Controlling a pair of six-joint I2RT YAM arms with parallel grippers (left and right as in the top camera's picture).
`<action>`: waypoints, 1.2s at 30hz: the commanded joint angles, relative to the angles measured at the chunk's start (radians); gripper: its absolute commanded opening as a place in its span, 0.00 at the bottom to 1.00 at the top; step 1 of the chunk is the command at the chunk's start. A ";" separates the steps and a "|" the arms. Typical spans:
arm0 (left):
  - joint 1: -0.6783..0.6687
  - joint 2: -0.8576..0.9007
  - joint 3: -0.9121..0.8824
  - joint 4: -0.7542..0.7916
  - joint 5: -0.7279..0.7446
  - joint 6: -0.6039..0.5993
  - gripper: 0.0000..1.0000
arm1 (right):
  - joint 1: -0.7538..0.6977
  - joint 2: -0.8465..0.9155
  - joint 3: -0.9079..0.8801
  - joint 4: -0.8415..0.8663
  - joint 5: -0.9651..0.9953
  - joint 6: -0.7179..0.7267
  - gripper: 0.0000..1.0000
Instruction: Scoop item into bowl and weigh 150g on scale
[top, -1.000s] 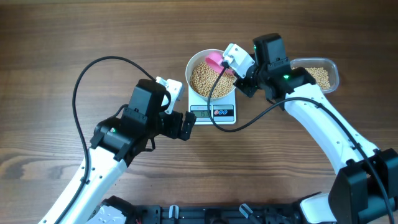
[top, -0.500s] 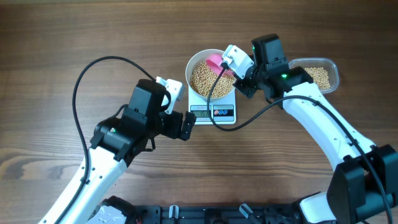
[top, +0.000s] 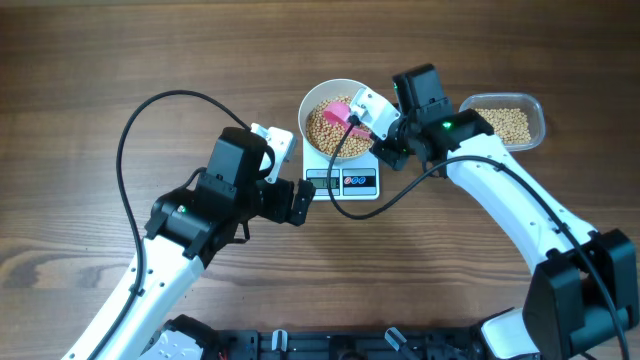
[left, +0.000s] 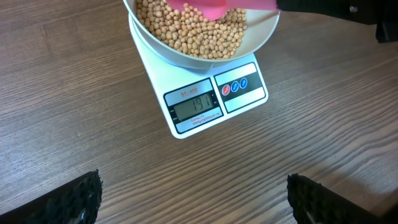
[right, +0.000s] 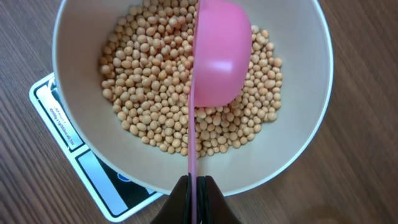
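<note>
On our left, the left tool (top: 300, 201) hangs wide open over the worktop (top: 90, 60), just beside the scale (top: 345, 181). The bowl (top: 312, 98) of beans (top: 322, 128) sits on the scale, and a black cable (top: 335, 165) crosses both. Our right tool (right: 196, 190) is clamped on the pink scoop (right: 221, 53), whose cup is over the beans. A clear tub (top: 536, 112) lies farther right.

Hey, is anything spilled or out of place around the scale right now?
Nothing stands out. The small tan beans lie inside the round white bowl on the white digital scale; none lie loose on the wooden table. The right gripper holds the pink plastic scoop tipped over the bowl.
</note>
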 joint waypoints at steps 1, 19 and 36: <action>-0.003 0.004 0.004 0.003 0.009 0.020 1.00 | 0.002 0.014 0.003 0.008 0.013 0.129 0.05; -0.003 0.004 0.004 0.003 0.009 0.020 1.00 | -0.004 0.005 0.006 -0.009 -0.199 0.343 0.04; -0.003 0.004 0.004 0.003 0.009 0.020 1.00 | -0.203 0.001 0.011 0.089 -0.652 0.595 0.04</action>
